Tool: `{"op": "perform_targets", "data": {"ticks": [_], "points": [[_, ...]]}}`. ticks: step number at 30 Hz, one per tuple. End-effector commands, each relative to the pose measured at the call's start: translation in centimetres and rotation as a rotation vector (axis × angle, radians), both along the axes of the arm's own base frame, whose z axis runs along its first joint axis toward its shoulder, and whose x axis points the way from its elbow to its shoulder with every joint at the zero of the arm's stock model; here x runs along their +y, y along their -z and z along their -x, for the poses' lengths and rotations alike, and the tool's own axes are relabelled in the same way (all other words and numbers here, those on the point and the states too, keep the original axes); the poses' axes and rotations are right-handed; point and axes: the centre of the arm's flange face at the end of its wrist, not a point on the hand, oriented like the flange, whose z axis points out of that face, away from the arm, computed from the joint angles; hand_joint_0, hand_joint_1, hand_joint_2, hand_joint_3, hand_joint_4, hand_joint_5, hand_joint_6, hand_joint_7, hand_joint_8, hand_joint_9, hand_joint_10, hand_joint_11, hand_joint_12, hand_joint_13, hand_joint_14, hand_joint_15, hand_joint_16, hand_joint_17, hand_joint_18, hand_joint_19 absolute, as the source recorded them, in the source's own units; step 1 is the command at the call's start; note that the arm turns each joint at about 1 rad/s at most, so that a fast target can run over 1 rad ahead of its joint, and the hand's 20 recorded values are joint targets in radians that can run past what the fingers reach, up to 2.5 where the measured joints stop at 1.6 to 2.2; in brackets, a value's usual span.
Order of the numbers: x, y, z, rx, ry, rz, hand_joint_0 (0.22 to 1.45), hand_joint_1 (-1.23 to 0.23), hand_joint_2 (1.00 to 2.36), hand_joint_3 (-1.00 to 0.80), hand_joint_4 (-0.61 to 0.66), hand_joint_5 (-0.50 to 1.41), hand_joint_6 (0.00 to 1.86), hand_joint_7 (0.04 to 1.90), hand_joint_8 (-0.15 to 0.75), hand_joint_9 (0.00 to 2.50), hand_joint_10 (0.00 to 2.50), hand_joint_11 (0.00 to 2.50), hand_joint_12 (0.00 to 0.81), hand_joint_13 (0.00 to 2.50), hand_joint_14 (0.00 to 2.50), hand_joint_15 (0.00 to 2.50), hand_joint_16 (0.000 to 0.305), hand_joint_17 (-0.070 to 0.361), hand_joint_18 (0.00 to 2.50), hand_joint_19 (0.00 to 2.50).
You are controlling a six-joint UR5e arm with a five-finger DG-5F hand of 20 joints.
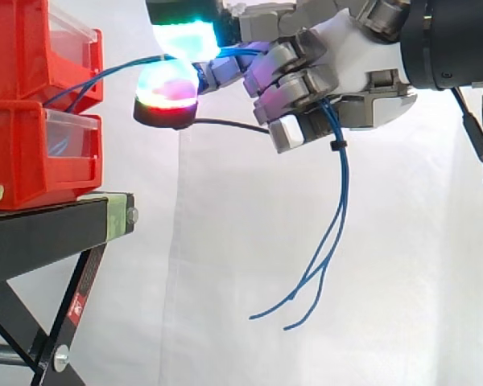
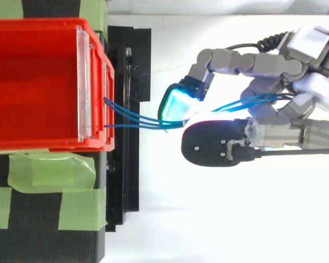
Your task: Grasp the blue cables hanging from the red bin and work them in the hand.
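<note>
Glossy red plastic bins [image 1: 40,153], matt black metal stand [image 1: 48,233].

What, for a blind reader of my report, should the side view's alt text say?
The robot hand clasps blue cables that run from stacked red bins on a black stand; the cables' loose ends dangle below the hand, before a white curtain.

Bright, even light; hardly any shadows.

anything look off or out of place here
Nothing looks damaged or spilled. The blue cables run from the red bin through the hand's curled fingers, loose ends dangling below it. The only oddity is a wrinkled patch of green tape on the black stand beside the bin.
</note>
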Motion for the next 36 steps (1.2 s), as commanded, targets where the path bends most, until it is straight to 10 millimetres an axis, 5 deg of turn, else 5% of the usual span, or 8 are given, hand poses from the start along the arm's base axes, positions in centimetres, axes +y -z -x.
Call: {"op": "perform_targets", "data": {"ticks": [1, 11, 16, 21, 25, 28, 33, 36], "points": [[0.01, -0.01, -0.02, 0.001, 0.001, 0.006, 0.95, -0.57, 1.02, -0.44, 0.26, 0.43, 0.0, 1.44, 0.535, 1.78, 2.5, 2.5, 0.712, 2.02, 2.5, 1.97, 0.237, 0.178, 2.5, 0.65], [0.09, -0.01, -0.06, 0.001, -0.008, 0.007, 0.94, -0.59, 1.03, -0.12, 0.16, 0.42, 0.0, 1.37, 0.535, 1.78, 2.5, 2.5, 0.712, 2.02, 2.5, 1.97, 0.237, 0.178, 2.5, 0.65], [0.1, -0.02, -0.08, 0.0, -0.008, 0.006, 0.88, -0.62, 1.02, -0.55, 0.19, 0.45, 0.01, 1.38, 0.535, 1.78, 2.5, 2.5, 0.712, 2.02, 2.5, 1.97, 0.237, 0.178, 2.5, 0.65], [0.13, -0.07, -0.14, -0.006, -0.01, 0.004, 0.95, -0.6, 1.02, -0.21, 0.19, 0.45, 0.01, 1.33, 0.535, 1.78, 2.5, 2.5, 0.712, 2.02, 2.5, 1.97, 0.237, 0.178, 2.5, 0.65], [0.2, -0.07, -0.17, -0.006, -0.017, 0.006, 0.96, -0.62, 1.02, -0.23, 0.2, 0.47, 0.01, 1.26, 0.535, 1.78, 2.5, 2.5, 0.712, 2.02, 2.5, 1.97, 0.237, 0.178, 2.5, 0.65], [0.19, -0.06, -0.16, -0.004, -0.017, 0.006, 0.92, -0.63, 1.02, -0.52, 0.23, 0.44, 0.02, 1.22, 0.535, 1.78, 2.5, 2.5, 0.712, 2.02, 2.5, 1.97, 0.237, 0.178, 2.5, 0.65], [0.18, -0.04, -0.13, -0.001, -0.017, 0.007, 0.95, -0.62, 1.02, -0.13, 0.15, 0.44, 0.01, 1.25, 0.535, 1.78, 2.5, 2.5, 0.712, 2.02, 2.5, 1.97, 0.237, 0.178, 2.5, 0.65], [0.19, 0.01, -0.09, 0.004, -0.021, 0.01, 0.9, -0.63, 1.02, -0.34, 0.21, 0.44, 0.01, 1.24, 0.535, 1.78, 2.5, 2.5, 0.712, 2.02, 2.5, 1.97, 0.237, 0.178, 2.5, 0.65]]}}
